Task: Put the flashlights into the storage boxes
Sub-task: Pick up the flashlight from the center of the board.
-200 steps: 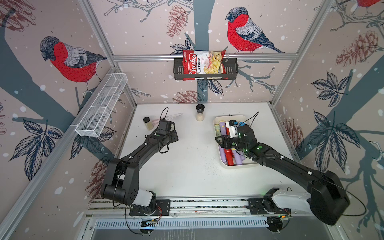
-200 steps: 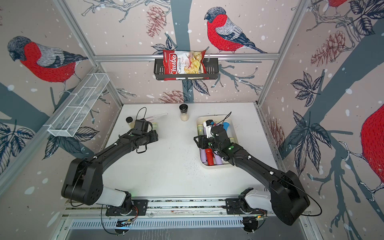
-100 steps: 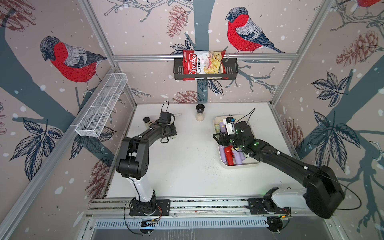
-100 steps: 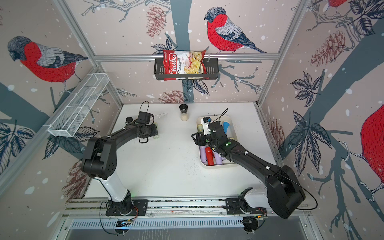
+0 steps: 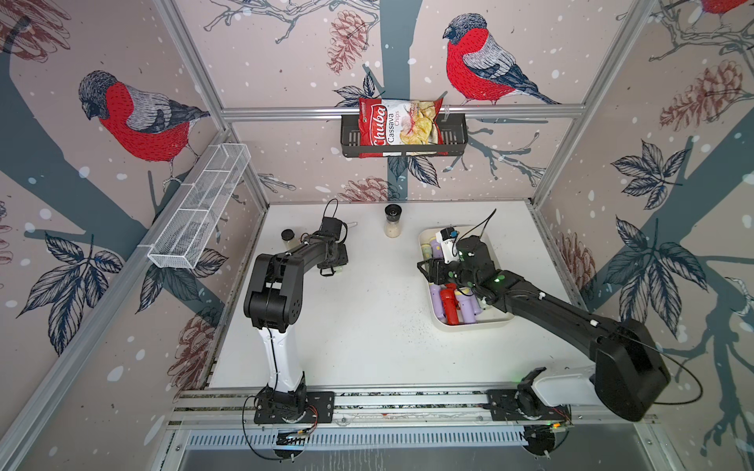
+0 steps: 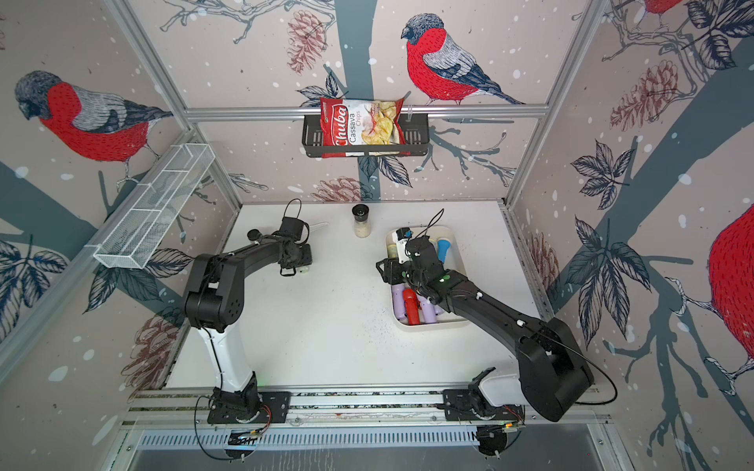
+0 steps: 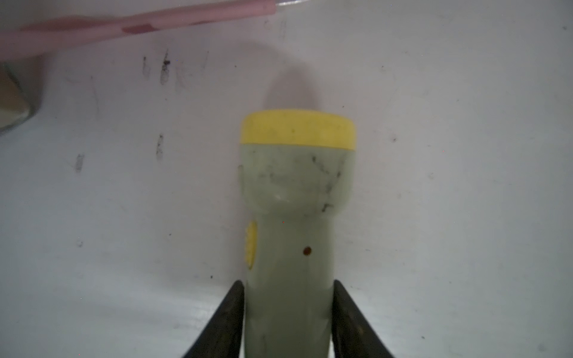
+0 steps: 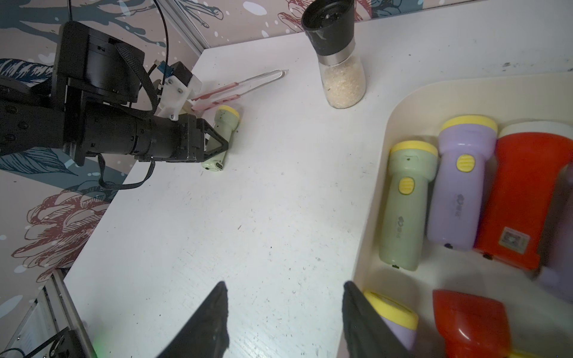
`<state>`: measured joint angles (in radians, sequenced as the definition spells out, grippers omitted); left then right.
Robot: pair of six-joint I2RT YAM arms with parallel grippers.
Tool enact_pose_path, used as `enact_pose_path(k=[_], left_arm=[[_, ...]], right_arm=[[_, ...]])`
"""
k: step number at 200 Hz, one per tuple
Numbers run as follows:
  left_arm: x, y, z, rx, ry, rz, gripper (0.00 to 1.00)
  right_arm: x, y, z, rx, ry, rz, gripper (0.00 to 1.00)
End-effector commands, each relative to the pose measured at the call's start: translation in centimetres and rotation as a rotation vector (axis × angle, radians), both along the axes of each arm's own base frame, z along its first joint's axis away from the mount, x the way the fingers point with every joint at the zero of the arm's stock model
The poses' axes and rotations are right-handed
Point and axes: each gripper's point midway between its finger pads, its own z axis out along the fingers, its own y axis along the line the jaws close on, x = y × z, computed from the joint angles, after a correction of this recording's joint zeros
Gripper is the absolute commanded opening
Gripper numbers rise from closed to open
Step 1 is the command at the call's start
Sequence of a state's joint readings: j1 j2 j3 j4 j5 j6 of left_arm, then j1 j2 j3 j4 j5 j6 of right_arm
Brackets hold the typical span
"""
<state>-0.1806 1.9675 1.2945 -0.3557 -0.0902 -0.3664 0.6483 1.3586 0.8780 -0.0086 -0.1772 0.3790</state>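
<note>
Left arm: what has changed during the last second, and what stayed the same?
The left gripper closed its jaws on the green flashlight lying on the table, and that arm's elbow rose. The right gripper, jaws open and empty, shifted slightly toward the tray's table-side edge. The tray, the flashlights in it and the jars stayed put.

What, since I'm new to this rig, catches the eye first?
The cream tray on the table's right side, crowded with lilac, red and green flashlights, the open right pincer hovering at its edge. Across the table, the left pincer grips a pale green flashlight lying flat. A red chips bag sits in the wall basket.
</note>
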Motion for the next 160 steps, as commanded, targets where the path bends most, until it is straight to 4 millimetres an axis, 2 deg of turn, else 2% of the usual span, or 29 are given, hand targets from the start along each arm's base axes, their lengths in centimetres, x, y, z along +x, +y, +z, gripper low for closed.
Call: enact_pose_path(k=[1,20,47,63,65,72,94,114,118,122,160], left_arm=[[-0.5,0.4,-0.5,0.023,0.023,0.002,0.38],[-0.7,0.4,-0.3,0.015,0.014,0.002,0.33],[-1.0,-0.3,1.0,-0.031,-0.037,-0.008,0.25],[-1.3,-0.7,2.3,-0.068,-0.081,-0.017,0.22],[-1.4,-0.7,2.5,-0.072,-0.085,-0.017,0.22],[-1.6,-0.9,3.0,-0.092,-0.106,-0.02,0.2],[-2.3,-2.7,5.3,-0.194,-0.171,-0.074,0.17],[-3.5,-4.1,6.9,-0.285,-0.219,-0.101,0.15],[-3.5,-4.4,7.7,-0.298,-0.242,-0.106,0.15],[-4.2,-4.6,7.4,-0.306,-0.236,-0.11,0.14],[-7.1,-6.4,10.4,-0.355,-0.319,-0.158,0.1]], right_arm=[[0.3,0.0,0.6,-0.007,-0.034,0.003,0.58],[0.1,-0.1,1.2,0.007,-0.049,0.0,0.57],[-0.4,-0.8,2.1,0.038,-0.08,-0.017,0.57],[-0.6,-1.0,2.2,0.054,-0.088,-0.028,0.57],[-0.8,-1.2,2.9,0.066,-0.103,-0.029,0.57],[-0.9,-1.3,3.3,0.08,-0.113,-0.032,0.57],[-1.1,-1.6,3.5,0.086,-0.116,-0.036,0.57],[-1.4,-1.5,3.8,0.092,-0.11,-0.027,0.57],[-1.5,-1.5,3.9,0.098,-0.109,-0.024,0.57],[-1.6,-1.4,4.0,0.103,-0.107,-0.02,0.57],[-2.4,-1.1,4.4,0.178,-0.085,-0.017,0.57]])
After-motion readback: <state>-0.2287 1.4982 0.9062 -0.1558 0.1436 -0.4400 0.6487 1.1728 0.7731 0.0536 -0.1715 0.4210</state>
